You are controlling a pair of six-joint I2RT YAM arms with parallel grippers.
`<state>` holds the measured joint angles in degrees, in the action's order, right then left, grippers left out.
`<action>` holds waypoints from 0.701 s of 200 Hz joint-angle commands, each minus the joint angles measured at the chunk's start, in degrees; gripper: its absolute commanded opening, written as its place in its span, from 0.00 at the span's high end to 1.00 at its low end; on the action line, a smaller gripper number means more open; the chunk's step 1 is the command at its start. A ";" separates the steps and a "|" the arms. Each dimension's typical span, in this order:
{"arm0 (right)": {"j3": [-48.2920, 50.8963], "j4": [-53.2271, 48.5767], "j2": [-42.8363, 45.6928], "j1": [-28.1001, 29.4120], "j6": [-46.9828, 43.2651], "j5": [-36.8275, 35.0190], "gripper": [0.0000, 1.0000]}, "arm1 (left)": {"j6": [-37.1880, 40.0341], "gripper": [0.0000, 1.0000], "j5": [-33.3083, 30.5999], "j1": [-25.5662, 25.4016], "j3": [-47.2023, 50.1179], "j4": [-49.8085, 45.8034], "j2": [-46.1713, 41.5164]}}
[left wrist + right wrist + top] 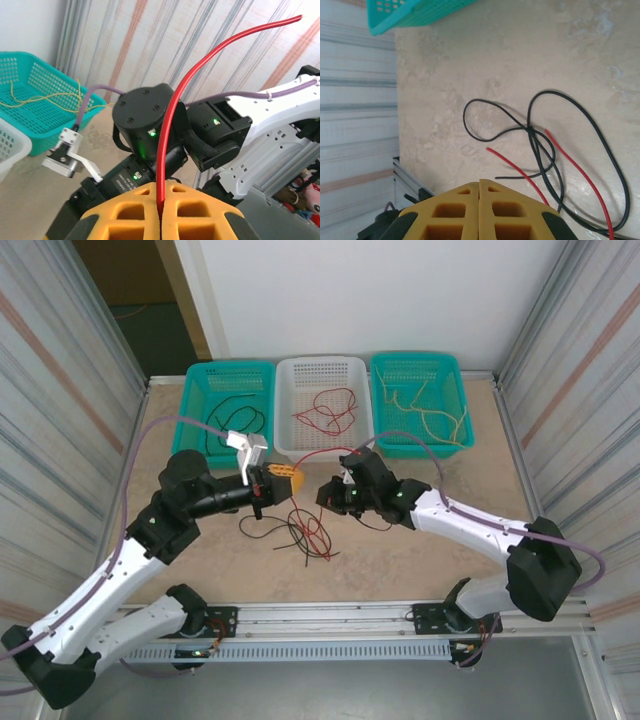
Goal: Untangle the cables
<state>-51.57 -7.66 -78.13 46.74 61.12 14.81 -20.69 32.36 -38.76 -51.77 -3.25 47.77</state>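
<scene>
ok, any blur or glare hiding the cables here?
Top external: even light, no glare, tangled cables thin but legible. Left wrist: red cable sharp against striped wall. Right wrist: crisp, black cable casts a faint shadow on the table.

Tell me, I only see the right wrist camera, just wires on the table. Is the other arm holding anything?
Observer: Yes, the left arm's jaws are shut on a thin red wire.
Operator: I see a corner of a green basket. Any more?
Observer: Three in a row: a white plastic basket between the left teal plastic basket and the right teal plastic basket.
Operator: What's in the white one?
Observer: Some loose red wires.
</scene>
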 commanded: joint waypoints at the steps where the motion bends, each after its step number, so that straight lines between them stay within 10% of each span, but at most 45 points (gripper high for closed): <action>1: 1.07 4.14 3.51 -0.60 3.66 -1.62 1.00 | 2.32 1.00 -4.76 -0.45 -0.99 0.07 -2.52; 77: 7.02 5.18 7.16 -2.84 13.70 -3.59 1.00 | 2.00 1.00 -21.63 -0.48 4.44 4.88 -11.60; 140: -21.82 -21.41 -6.72 -10.13 -14.19 -6.16 0.59 | 2.81 1.00 -29.88 -0.37 -2.60 -2.50 -7.16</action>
<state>-63.07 -18.26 -76.53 40.77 60.93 8.69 -19.27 8.80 -38.76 -49.93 -3.40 38.54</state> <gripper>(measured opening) 0.407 0.073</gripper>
